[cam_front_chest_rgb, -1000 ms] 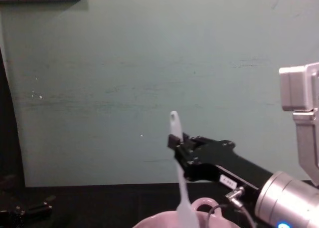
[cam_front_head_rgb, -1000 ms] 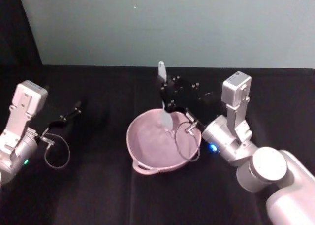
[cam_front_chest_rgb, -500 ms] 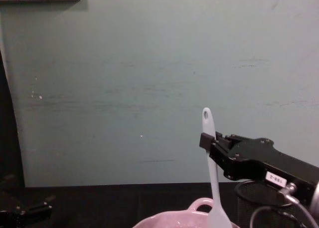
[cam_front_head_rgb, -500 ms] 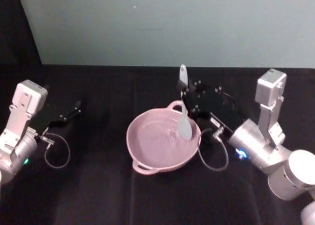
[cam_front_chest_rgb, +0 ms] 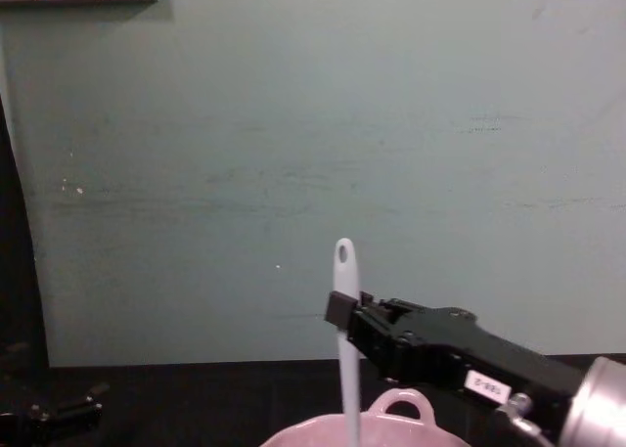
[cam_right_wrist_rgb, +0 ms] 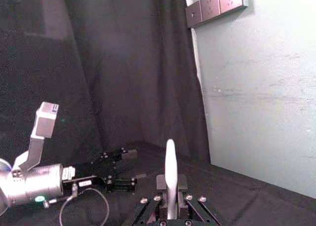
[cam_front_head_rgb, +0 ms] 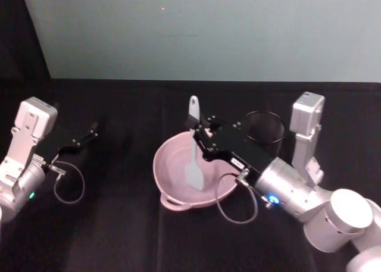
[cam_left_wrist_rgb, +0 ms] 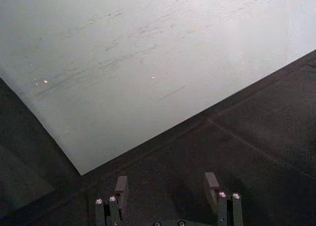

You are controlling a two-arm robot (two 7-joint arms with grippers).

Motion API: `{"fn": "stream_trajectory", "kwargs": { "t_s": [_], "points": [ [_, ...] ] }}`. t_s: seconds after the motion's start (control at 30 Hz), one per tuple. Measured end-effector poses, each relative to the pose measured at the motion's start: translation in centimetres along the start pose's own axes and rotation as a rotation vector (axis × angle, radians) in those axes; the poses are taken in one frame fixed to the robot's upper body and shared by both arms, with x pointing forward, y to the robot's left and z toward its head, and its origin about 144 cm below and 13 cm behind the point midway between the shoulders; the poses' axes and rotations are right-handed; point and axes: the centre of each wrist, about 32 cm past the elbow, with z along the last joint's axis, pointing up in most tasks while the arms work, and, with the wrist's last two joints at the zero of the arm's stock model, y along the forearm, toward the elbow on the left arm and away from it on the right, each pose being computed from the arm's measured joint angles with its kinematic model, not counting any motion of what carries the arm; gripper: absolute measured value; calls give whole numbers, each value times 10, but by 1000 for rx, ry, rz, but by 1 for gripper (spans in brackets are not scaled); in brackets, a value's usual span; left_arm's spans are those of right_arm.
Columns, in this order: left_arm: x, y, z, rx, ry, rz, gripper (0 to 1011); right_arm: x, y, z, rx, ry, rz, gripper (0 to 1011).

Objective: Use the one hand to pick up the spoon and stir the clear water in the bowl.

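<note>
So the right gripper [cam_front_head_rgb: 197, 129] is reaching in over the far-right side of the pink bowl [cam_front_head_rgb: 171, 172], and its 2 fingers are pinching the white spoon [cam_front_head_rgb: 193, 153] partway up the handle. The spoon stands pretty much upright: the tip with the oval hole pokes up above the fingers and the broad head is down inside the bowl, near the middle. From the chest view it's the same deal, with the right gripper [cam_front_chest_rgb: 342, 311] clamped on the spoon [cam_front_chest_rgb: 343, 261] and the bowl [cam_front_chest_rgb: 315, 435] right below, its little loop handle toward the back. The bowl sits mid-table on the black table [cam_front_head_rgb: 119, 230], with a black mesh cup [cam_front_head_rgb: 265, 133] just behind the gripper's body on the right. The left gripper [cam_front_head_rgb: 90, 131] is parked way off on the left side, well apart from the bowl, and its wrist view shows its fingers [cam_left_wrist_rgb: 121, 187] spread with nothing between them.
</note>
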Motion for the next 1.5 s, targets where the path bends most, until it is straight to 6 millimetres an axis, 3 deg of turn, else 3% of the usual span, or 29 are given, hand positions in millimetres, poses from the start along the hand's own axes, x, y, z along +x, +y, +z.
{"fn": "stream_trajectory", "kwargs": {
  "t_s": [0.27, 0.57, 0.77, 1.0, 1.27, 1.5],
  "points": [
    [0, 0, 0, 0, 0, 0, 1011, -1, 23, -13, 28, 0, -14, 116],
    [0, 0, 0, 0, 0, 0, 1011, 9, 44, -25, 81, -124, -148, 116],
    [0, 0, 0, 0, 0, 0, 1011, 23, 38, -20, 83, -168, -199, 116],
    [0, 0, 0, 0, 0, 0, 1011, 31, 12, -9, 33, -168, -168, 116],
    [0, 0, 0, 0, 0, 0, 1011, 17, -8, -4, 4, -103, -60, 116],
    [0, 0, 0, 0, 0, 0, 1011, -1, 1, -9, 24, -41, 22, 116]
  ]
}}
